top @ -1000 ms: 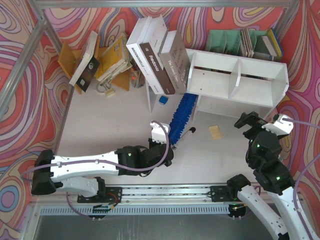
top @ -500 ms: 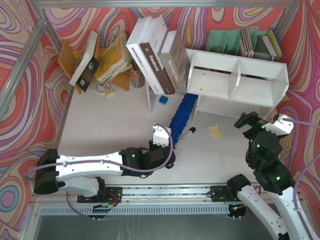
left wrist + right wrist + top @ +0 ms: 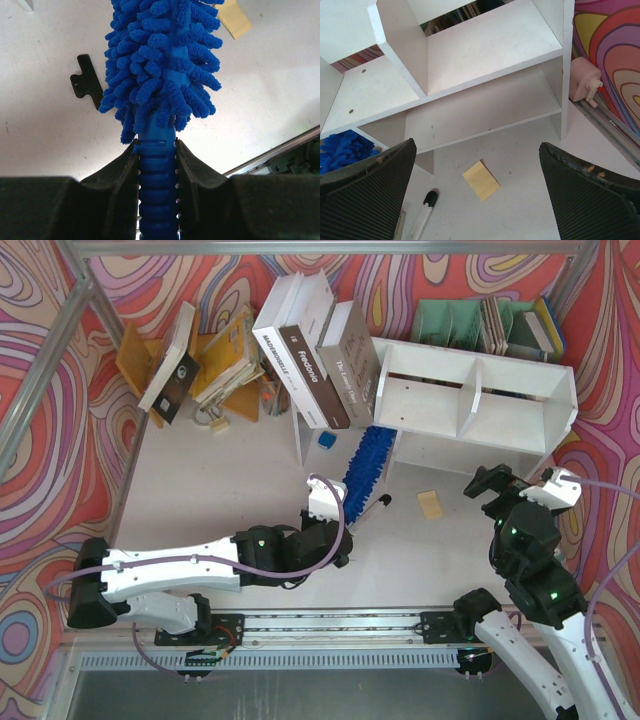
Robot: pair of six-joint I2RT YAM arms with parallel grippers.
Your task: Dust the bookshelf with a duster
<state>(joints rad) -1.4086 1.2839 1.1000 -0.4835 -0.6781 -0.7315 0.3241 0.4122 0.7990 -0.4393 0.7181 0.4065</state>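
The bright-blue fluffy duster (image 3: 366,468) is held slanted above the table, its head reaching the lower left corner of the white bookshelf (image 3: 470,400). My left gripper (image 3: 336,528) is shut on the duster's ribbed blue handle (image 3: 156,170), and both of its fingers press the handle's sides just below the fluff (image 3: 160,60). My right gripper (image 3: 520,490) hangs open in front of the bookshelf's right half, holding nothing. The right wrist view looks into the bookshelf (image 3: 470,55) and its lower shelf. A tuft of the duster (image 3: 342,152) shows at the left edge.
A yellow note (image 3: 431,505) (image 3: 481,180) and a marker (image 3: 422,212) lie on the table before the shelf. A black clip (image 3: 87,81) lies beside the duster head. Large books lean on a thin white board (image 3: 298,435). A green rack (image 3: 450,320) stands behind the shelf.
My left gripper has shifted slightly with the duster, dipping nearer and coming back. The duster head stays at the shelf's left corner. The right gripper has edged a little left.
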